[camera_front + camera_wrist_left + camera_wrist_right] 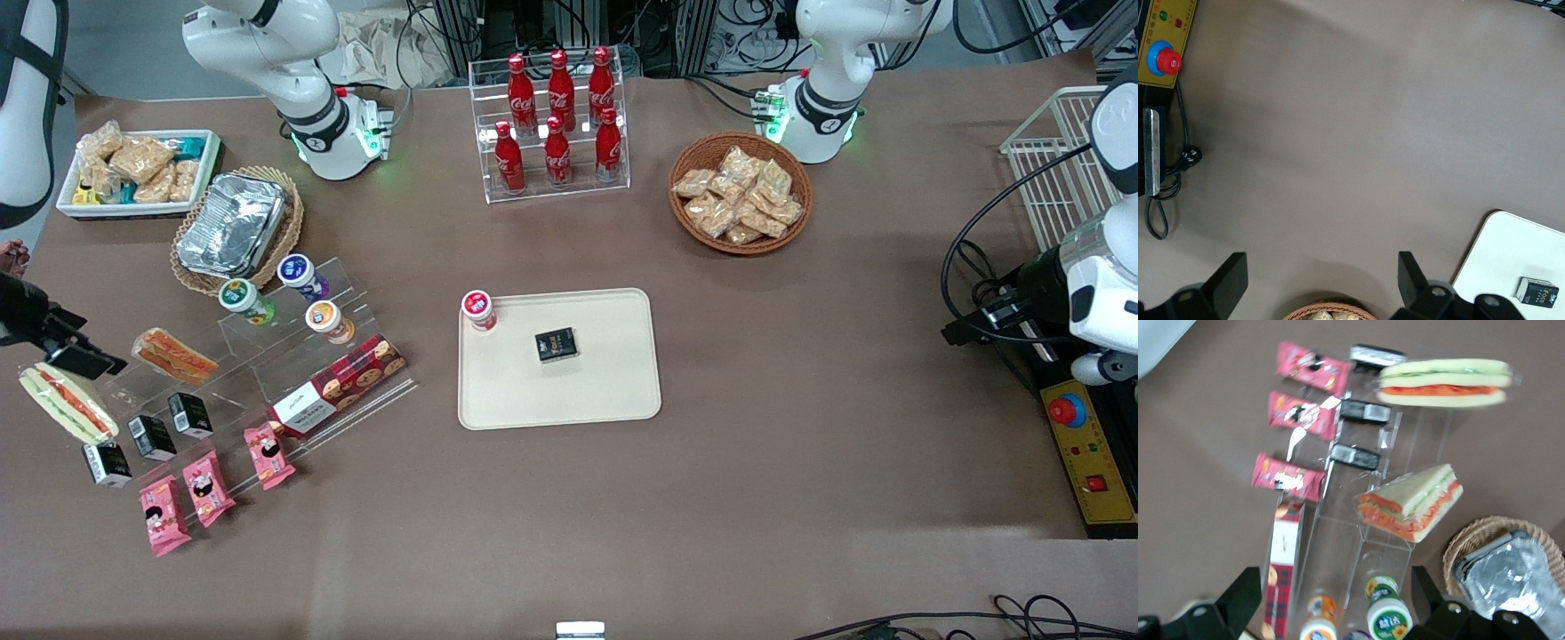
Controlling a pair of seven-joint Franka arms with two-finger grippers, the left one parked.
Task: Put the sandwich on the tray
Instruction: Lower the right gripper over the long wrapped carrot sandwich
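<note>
The gripper [1333, 580] hangs above the rack [258, 373], its fingers wide apart and holding nothing. It should come down over the sandwich [67, 402] and close gently on the bread. The sandwich lies on the rack, well apart from the tray [605, 391].

The table [800, 462] is covered with matt brown paper-like sheeting, faintly creased; the tray [587, 391] is seen as smooth cream plastic of dull sheen; the sandwich [67, 404] [1445, 383], at the working arm's edge, is wrapped in clear glossy film; it is carried on a transparent acrylic stand [258, 356]; a crinkled shiny foil container [233, 222] is held in a rough woven wicker basket [289, 227]; glossy pink wrappers [164, 514] are noted near the front edge; the gripper [1331, 600], hung above the stand with fingers spread, is finished in matt black plastic.
</note>
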